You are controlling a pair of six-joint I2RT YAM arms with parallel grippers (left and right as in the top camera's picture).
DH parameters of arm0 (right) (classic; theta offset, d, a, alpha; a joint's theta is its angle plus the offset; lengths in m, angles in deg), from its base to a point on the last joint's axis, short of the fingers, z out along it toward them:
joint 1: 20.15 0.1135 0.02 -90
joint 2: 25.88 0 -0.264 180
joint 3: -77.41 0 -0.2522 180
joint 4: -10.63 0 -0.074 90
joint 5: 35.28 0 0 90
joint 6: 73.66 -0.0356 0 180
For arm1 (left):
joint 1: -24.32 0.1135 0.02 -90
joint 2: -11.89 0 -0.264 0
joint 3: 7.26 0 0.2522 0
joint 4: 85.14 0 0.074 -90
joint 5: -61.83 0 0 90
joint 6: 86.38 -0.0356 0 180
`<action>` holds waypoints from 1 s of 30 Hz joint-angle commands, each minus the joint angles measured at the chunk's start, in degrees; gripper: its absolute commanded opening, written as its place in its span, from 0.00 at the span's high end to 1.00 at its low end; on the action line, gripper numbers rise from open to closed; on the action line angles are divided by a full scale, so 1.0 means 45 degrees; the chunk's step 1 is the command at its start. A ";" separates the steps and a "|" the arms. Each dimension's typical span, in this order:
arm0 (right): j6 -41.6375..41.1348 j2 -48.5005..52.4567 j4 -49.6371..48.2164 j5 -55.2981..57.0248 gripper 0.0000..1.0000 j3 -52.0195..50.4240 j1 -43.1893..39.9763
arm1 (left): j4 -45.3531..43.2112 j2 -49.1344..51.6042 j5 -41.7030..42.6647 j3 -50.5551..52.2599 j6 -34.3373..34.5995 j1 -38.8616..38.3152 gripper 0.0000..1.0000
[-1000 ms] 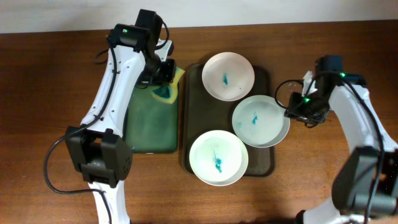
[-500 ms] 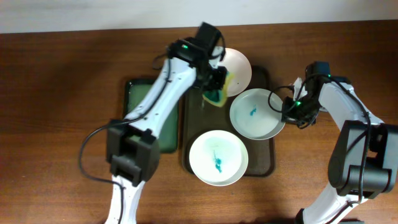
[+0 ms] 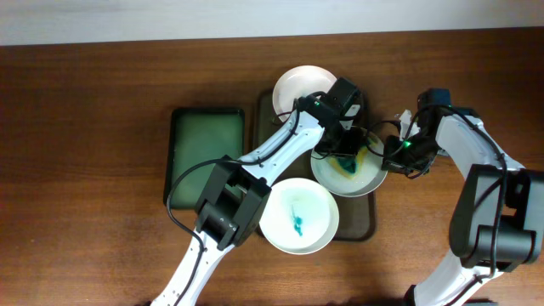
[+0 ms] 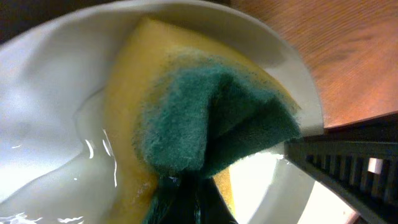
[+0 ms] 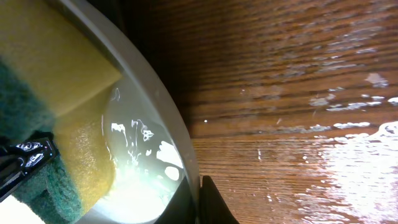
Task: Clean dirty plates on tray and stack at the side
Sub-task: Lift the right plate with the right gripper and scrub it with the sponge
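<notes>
Three white plates lie on the dark tray (image 3: 364, 223). The far plate (image 3: 299, 87) has a blue stain. The near plate (image 3: 298, 216) has a blue stain. My left gripper (image 3: 345, 153) is shut on a yellow-and-green sponge (image 3: 350, 161) and presses it onto the middle plate (image 3: 367, 177). The left wrist view shows the sponge (image 4: 205, 112) folded against that wet plate (image 4: 56, 93). My right gripper (image 3: 393, 156) is shut on the middle plate's right rim (image 5: 177, 140), with the sponge (image 5: 56, 112) at the left of its view.
A green tray (image 3: 206, 153) of water lies left of the dark tray. Bare brown wooden table (image 3: 85, 170) surrounds both trays. The right arm's cable runs by the plate's right edge.
My left arm carried the sponge from the green tray over the far plate to the middle plate. The right gripper closed in on the middle plate's rim and shifted it slightly.
</notes>
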 commanded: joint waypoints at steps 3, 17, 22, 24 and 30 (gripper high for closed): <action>-0.0092 0.0112 -0.0005 0.0223 0.96 -0.0233 0.0024 | 0.3483 0.0685 -0.8204 0.0024 0.0165 -0.0034 1.00; -0.0097 0.0112 -0.0005 0.0223 0.96 -0.0233 0.0000 | 0.2147 0.1224 0.2875 -0.1389 -0.0466 -0.0019 1.00; -0.0097 0.0112 -0.0005 0.0219 0.96 -0.0233 0.0000 | 0.1258 0.1224 0.3570 -0.1389 -0.0461 -0.0301 1.00; -0.0097 0.0112 0.0000 0.0219 0.96 -0.0233 0.0000 | 0.1277 0.1224 0.3517 -0.1389 -0.0466 -0.0466 1.00; -0.0097 0.0112 0.0039 0.0165 0.96 -0.0233 0.0000 | 0.3691 0.1224 -0.2205 -0.1389 -0.0831 0.0024 1.00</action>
